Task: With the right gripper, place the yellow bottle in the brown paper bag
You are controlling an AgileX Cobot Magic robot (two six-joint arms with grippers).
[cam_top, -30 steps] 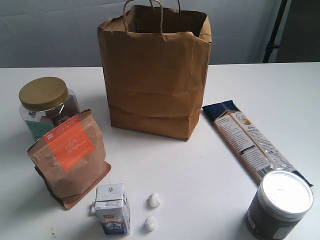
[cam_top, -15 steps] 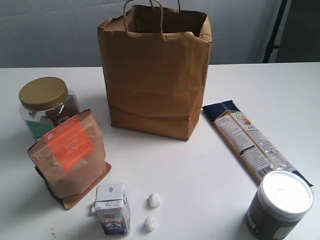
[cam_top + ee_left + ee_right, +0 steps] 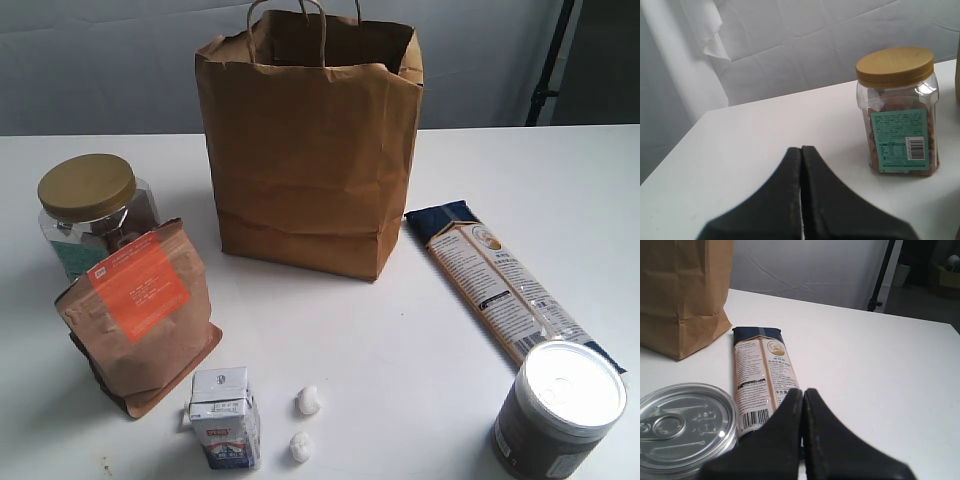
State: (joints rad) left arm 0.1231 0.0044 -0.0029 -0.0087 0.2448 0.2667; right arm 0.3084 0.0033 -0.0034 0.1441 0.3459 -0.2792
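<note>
The brown paper bag [image 3: 310, 150] stands upright and open at the back middle of the table; its lower corner [image 3: 682, 295] also shows in the right wrist view. No yellow bottle shows in any view, and the inside of the bag is hidden. The only yellow thing is the lid of a clear plastic jar [image 3: 92, 215] at the left, which the left wrist view has as the jar [image 3: 899, 110]. My left gripper [image 3: 801, 148] is shut and empty, short of that jar. Shut and empty too, my right gripper [image 3: 803, 390] hovers near a pasta packet [image 3: 762, 375]. Neither gripper appears in the exterior view.
A brown pouch with an orange label [image 3: 140, 315] stands front left, and a small milk carton [image 3: 226, 417] and two white lumps [image 3: 307, 402] lie in front. The pasta packet [image 3: 505, 290] lies at the right, beside a silver-topped can [image 3: 560, 408], the can [image 3: 682, 427].
</note>
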